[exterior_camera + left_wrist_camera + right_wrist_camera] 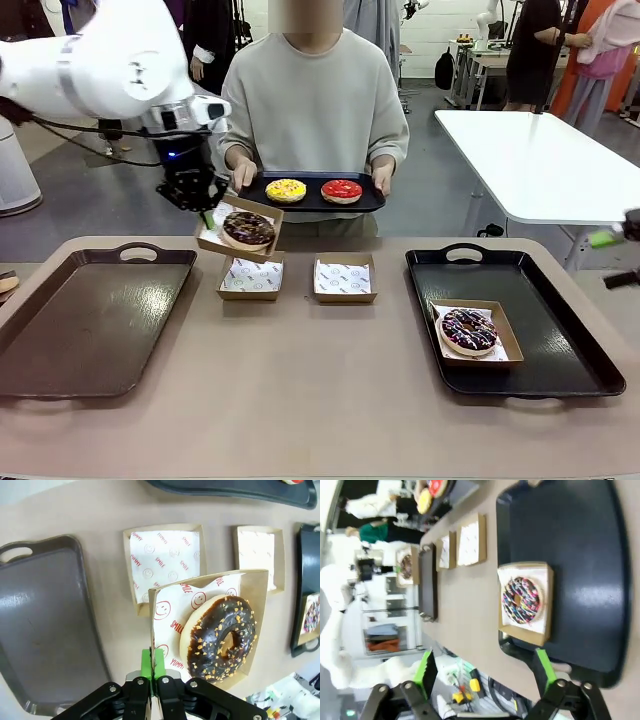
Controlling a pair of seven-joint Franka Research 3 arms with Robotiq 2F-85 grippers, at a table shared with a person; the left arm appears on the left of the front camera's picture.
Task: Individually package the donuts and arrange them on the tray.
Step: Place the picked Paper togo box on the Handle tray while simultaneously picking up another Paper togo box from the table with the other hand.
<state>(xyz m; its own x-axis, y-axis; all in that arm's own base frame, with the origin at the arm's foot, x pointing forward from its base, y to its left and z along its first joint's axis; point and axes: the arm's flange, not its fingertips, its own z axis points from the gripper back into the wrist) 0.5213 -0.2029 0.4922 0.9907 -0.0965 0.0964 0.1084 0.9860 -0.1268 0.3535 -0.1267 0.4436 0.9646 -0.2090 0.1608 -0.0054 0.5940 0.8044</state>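
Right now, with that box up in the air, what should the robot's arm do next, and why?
Probably carry it sideways and lower it onto the brown tray. The left gripper is shut on the edge of the box holding the nut-topped chocolate donut, which hangs tilted above the table, and that tray lies nearest.

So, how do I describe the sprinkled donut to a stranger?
Find the black tray on the robot's right. Its single cardboard box holds the dark donut with coloured sprinkles; the chocolate donut with nut bits lies in a second box that the left gripper holds up.
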